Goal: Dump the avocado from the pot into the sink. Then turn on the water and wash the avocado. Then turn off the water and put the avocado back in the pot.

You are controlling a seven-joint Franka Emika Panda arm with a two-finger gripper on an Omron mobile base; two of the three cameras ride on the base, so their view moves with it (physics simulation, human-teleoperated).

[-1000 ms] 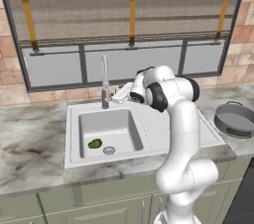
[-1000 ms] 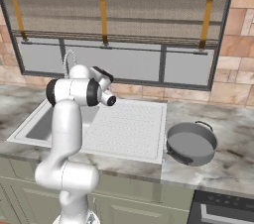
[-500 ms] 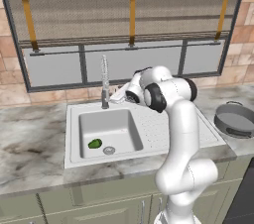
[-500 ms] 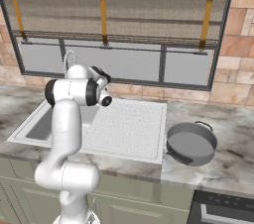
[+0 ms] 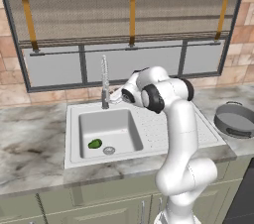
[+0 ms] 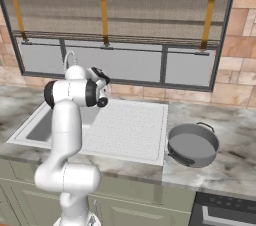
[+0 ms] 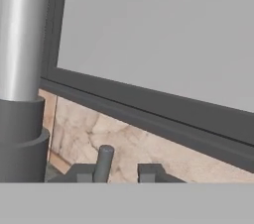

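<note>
The avocado [image 5: 94, 143], a dark green lump, lies on the floor of the sink [image 5: 74, 114] beside the round drain [image 5: 109, 150]. The grey pot [image 5: 234, 119] [image 6: 192, 144] stands on the counter to the right of the drainboard. My gripper [image 5: 118, 98] [image 7: 116, 173] is at the foot of the faucet [image 5: 104, 82] [image 7: 22, 34], its jaws drawn close together. The faucet's thin grey lever [image 7: 103, 161] stands at the inner edge of the left fingertip [image 7: 82, 172]; whether it is pinched I cannot tell. No water shows at the spout.
The dotted drainboard [image 6: 127, 127] lies between basin and pot. Behind the faucet runs a dark window frame [image 7: 149, 114] above a stone backsplash. Marble counter [image 5: 30, 143] stretches left of the sink; a stove edge [image 6: 225, 212] lies at the lower right.
The hand has moved left to the faucet's base, and the jaws have gone from wide open to nearly together. Avocado and pot have not moved.
</note>
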